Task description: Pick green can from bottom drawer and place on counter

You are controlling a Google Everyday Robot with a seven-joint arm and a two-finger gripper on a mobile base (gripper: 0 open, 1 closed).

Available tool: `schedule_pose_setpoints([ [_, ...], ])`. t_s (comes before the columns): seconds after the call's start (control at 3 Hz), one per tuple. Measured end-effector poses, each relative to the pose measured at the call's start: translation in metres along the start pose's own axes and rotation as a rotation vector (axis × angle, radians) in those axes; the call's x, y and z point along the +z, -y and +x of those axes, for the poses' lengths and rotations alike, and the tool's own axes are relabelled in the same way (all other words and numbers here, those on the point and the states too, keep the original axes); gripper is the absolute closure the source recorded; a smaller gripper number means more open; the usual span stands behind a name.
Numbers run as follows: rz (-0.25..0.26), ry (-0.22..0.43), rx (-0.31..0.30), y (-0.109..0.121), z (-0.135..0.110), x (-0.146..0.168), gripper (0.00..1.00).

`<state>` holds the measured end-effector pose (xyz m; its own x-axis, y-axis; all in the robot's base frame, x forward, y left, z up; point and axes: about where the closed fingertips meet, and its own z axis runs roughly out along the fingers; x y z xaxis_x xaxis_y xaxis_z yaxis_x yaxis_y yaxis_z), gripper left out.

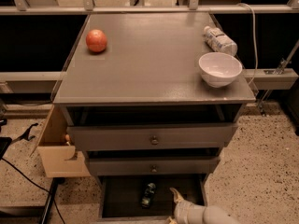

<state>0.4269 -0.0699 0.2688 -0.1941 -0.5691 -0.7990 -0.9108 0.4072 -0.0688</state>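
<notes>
The green can (148,194) lies on its side in the open bottom drawer (121,199), on the dark floor near the middle. My gripper (176,195) comes in from the bottom right on a pale arm and hovers over the drawer, a little to the right of the can and apart from it. The counter (149,64) is the flat grey top of the cabinet above.
On the counter stand an orange-red fruit (96,40) at the back left, a white bowl (220,69) at the right and a clear plastic bottle (219,40) lying behind it. Two knobbed drawers stand above the bottom drawer. A wooden box (58,148) hangs at the cabinet's left.
</notes>
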Motion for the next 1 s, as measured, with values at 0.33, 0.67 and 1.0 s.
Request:
schedule_pose_setpoints([
  [0.33,0.019,0.039,-0.024,0.008,-0.003,0.017,0.00],
  [0.67,0.025,0.053,-0.034,0.016,-0.005,0.028,0.00],
  [1.0,0.028,0.054,-0.033,0.024,-0.003,0.041,0.00],
])
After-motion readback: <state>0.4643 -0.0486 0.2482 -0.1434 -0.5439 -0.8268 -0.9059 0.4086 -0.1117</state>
